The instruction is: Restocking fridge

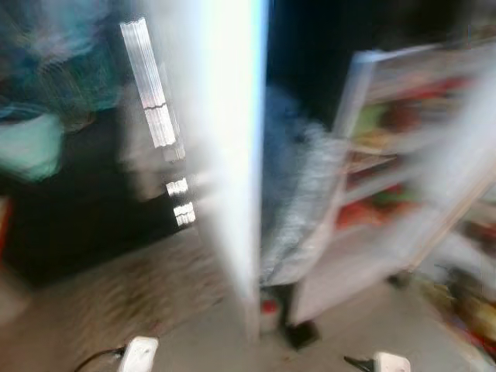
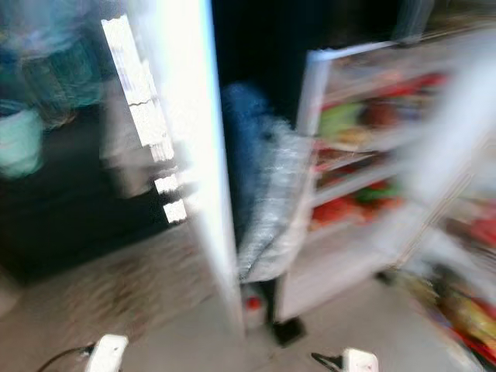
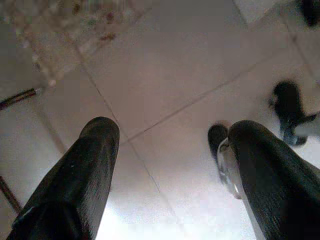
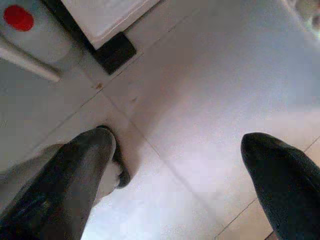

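We stand before the fridge [image 1: 232,155], its door [image 1: 403,194] swung open with blurred, colourful food on the shelves. Our left gripper [image 3: 170,165] and right gripper [image 4: 180,165] hang low over the tiled floor [image 4: 200,100], fingers spread apart, holding nothing. More packets [image 1: 465,302] seem to lie on a low shelf at our right, so most restocking likely remains.

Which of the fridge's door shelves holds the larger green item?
The upper door shelf, with a green item beside something red; the lower shelf shows mostly red, with some green.
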Tool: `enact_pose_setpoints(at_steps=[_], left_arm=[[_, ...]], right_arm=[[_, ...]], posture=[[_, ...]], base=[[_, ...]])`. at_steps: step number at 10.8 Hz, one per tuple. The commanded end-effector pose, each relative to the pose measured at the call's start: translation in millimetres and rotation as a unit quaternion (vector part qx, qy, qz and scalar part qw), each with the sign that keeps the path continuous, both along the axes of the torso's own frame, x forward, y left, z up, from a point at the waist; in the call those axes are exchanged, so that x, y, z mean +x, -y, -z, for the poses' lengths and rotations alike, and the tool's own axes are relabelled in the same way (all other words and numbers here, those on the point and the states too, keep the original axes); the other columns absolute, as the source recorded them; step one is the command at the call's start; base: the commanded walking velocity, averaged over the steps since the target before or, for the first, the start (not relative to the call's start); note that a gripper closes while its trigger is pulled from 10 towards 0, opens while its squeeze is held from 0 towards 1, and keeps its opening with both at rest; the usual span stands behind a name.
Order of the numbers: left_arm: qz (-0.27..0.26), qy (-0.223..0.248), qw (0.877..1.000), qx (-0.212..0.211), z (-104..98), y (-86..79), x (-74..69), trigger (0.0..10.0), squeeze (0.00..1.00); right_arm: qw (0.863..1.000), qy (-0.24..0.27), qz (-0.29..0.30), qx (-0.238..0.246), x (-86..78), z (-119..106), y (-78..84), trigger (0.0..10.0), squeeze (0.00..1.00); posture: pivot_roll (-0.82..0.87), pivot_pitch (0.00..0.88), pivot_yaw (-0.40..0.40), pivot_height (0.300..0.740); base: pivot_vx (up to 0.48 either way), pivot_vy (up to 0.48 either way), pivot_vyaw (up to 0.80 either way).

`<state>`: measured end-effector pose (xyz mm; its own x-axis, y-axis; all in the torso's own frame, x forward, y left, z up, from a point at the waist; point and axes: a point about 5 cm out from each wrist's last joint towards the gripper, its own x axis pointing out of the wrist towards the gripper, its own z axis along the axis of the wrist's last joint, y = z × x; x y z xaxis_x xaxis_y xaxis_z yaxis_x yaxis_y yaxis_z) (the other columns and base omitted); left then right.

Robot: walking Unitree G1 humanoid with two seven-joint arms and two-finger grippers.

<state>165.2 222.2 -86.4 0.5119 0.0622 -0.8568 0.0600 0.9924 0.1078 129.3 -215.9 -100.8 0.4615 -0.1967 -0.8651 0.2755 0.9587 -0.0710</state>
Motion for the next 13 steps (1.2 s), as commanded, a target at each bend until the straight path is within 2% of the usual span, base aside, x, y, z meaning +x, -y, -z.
enact_pose_setpoints(at_steps=[1,10,13], left_arm=[[0.002,-0.004,1.000,-0.003,1.1,3.6,-0.6,10.0,0.00],[0.009,-0.007,1.000,0.001,1.1,5.0,0.4,10.0,0.00],[0.011,-0.010,1.000,0.003,1.2,3.5,-0.3,10.0,0.00]], right_arm=[[1.000,-0.006,0.000,-0.004,-2.5,0.3,3.3,10.0,0.00],[1.000,-0.004,0.001,-0.003,-1.5,-0.4,5.1,10.0,0.00],[1.000,0.001,0.013,-0.001,-2.1,-0.2,4.0,10.0,0.00]], posture=[[-0.17,0.000,0.056,0.740],[-0.17,0.000,0.061,0.740],[-0.17,0.000,0.069,0.740]], base=[[0.000,0.000,-0.77],[0.000,0.000,-0.77],[0.000,0.000,0.00]])
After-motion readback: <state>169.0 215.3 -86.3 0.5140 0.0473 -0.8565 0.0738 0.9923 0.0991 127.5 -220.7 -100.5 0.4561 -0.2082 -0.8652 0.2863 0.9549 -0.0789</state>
